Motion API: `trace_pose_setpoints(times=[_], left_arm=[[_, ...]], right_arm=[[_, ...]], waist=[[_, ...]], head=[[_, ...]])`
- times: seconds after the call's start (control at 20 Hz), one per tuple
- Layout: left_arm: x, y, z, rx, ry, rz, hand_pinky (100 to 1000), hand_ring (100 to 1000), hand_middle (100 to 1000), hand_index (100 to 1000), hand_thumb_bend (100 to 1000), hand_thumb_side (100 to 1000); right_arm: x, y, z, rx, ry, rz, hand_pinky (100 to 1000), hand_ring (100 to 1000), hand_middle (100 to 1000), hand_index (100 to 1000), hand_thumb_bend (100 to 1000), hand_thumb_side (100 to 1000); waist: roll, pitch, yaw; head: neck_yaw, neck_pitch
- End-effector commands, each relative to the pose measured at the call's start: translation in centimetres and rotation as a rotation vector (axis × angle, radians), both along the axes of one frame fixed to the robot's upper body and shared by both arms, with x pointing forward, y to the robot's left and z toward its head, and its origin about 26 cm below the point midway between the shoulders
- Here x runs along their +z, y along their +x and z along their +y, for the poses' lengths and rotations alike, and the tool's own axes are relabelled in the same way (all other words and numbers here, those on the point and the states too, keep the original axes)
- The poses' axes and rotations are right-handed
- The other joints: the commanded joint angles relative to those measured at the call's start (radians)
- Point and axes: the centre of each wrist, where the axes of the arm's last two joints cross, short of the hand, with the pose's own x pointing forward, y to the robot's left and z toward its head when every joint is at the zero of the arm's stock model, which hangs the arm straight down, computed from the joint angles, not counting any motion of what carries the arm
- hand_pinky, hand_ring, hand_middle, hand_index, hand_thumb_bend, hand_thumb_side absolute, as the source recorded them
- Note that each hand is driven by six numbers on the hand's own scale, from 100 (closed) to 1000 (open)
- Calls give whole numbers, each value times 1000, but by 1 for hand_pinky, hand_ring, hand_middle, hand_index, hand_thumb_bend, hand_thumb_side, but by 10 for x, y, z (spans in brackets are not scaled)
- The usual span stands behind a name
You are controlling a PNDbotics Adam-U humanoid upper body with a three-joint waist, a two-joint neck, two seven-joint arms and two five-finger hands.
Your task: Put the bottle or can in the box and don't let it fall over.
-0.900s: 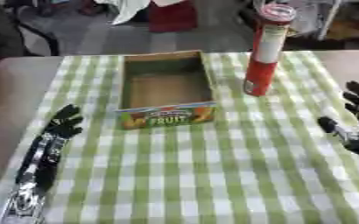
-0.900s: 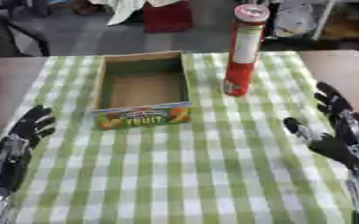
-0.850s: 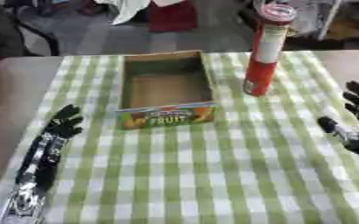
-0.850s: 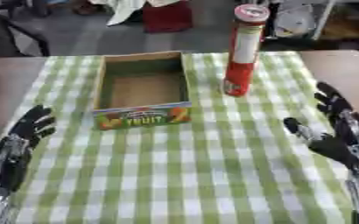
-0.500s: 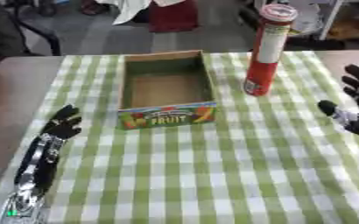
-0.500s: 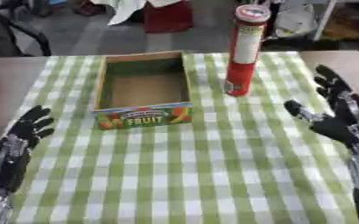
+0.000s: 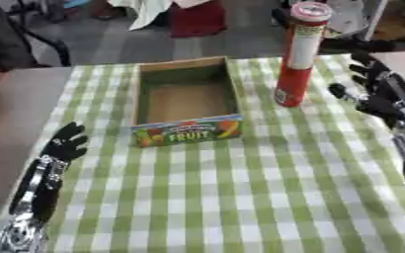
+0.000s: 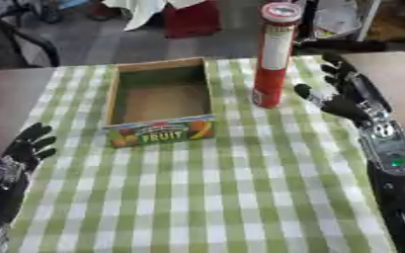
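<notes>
A tall red can (image 8: 271, 54) with a red lid stands upright on the checked cloth, just right of the box. The box (image 7: 187, 100) is an open cardboard tray with "FRUIT" printed on its front, and nothing lies inside it. My right hand (image 8: 343, 96) is open, fingers spread, a short gap to the right of the can's upper half and not touching it. My left hand (image 7: 63, 144) is held open above the cloth's left edge, fingers pointing up, well clear of the box.
The green-and-white checked cloth (image 7: 240, 197) covers the table, with bare tabletop (image 7: 7, 104) showing at the left. Behind the far edge stand a red bin (image 7: 197, 17), hanging cloth and other clutter.
My right hand has moved to the left, from the table's right edge to close beside the can. The left hand, can and box have stayed put.
</notes>
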Motion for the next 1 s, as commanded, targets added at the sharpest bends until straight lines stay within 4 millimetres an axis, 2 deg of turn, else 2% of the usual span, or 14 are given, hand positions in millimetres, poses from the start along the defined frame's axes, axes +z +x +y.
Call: trace_pose_setpoints(times=[0.05,0.65,1.0], left_arm=[[6,2,-2,-18,0,-22,887,893,889,971,533,865],[6,2,-5,-34,-4,-20,887,893,889,971,534,865],[6,2,-6,-37,-5,-21,887,892,888,971,535,865]], right_arm=[[4,12,6,-1,-53,0,1000,1000,1000,1000,671,405],[6,39,34,-98,-105,-26,1000,1000,1000,1000,677,405],[4,44,38,-157,-111,-29,1000,1000,1000,1000,674,403]], waist=[[2,-15,6],[12,-10,31],[11,-10,41]], head=[[-17,-5],[-53,-3],[-62,-3]])
